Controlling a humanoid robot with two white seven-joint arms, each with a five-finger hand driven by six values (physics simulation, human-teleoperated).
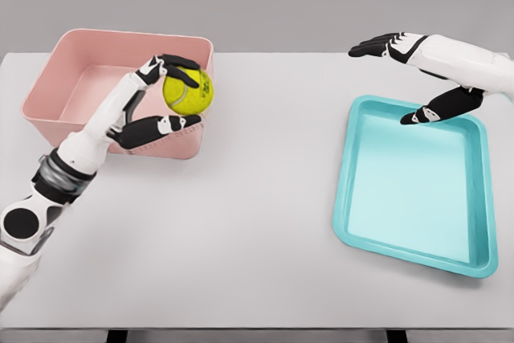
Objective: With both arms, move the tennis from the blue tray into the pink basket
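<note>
Our left hand (165, 94) grips the tennis ball (189, 91) over the pink basket (56, 66); right hand (418, 78) spread, holding nothing, far from the basket.

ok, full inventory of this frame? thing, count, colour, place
tennis ball: 1, yellow-green, held in the left hand over the pink basket's right side
pink basket: 1, pink, far left of the table
blue tray: 1, light blue, right side of the table, nothing in it
table: 1, white-grey, fills most of the view
left hand: 1, black fingers on a white arm, shut on the tennis ball, arm comes in from lower left
right hand: 1, black fingers on a white arm, open, above the tray's far edge, holds nothing
</note>
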